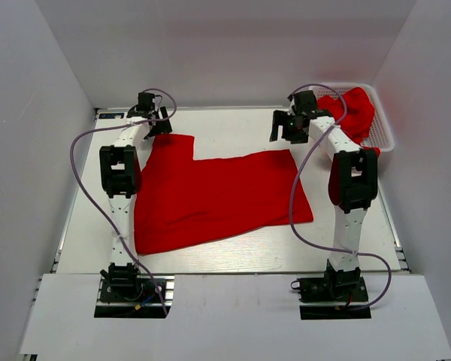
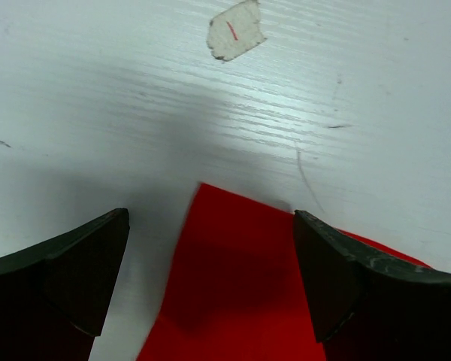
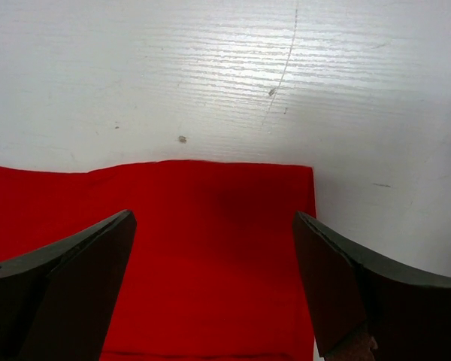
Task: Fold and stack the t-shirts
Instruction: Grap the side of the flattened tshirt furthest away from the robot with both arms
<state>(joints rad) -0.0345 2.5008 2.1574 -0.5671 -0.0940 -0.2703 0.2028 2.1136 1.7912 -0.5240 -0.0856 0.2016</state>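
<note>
Spread flat in the middle of the table: one red shirt, wrinkled, with a stepped far edge, the left corner reaching further back than the right part. More red shirts heaped in the basket at the far right, well apart from the flat one. Above the far left corner, the left gripper, jaws wide apart and holding nothing; in its wrist view, the red corner just between the two fingers. Above the far right corner, the right gripper, jaws apart too and empty, with the cloth edge and corner under them. Not possible to tell whether the left fingertips touch the cloth; the right ones do not. Probably an early fold of this shirt, with no stack begun. Next, most likely: lower both grippers onto the corners, close on the cloth with the left first, then the right, lift only a little, and carry the far edge evenly toward the near edge, without dragging the rest.
</note>
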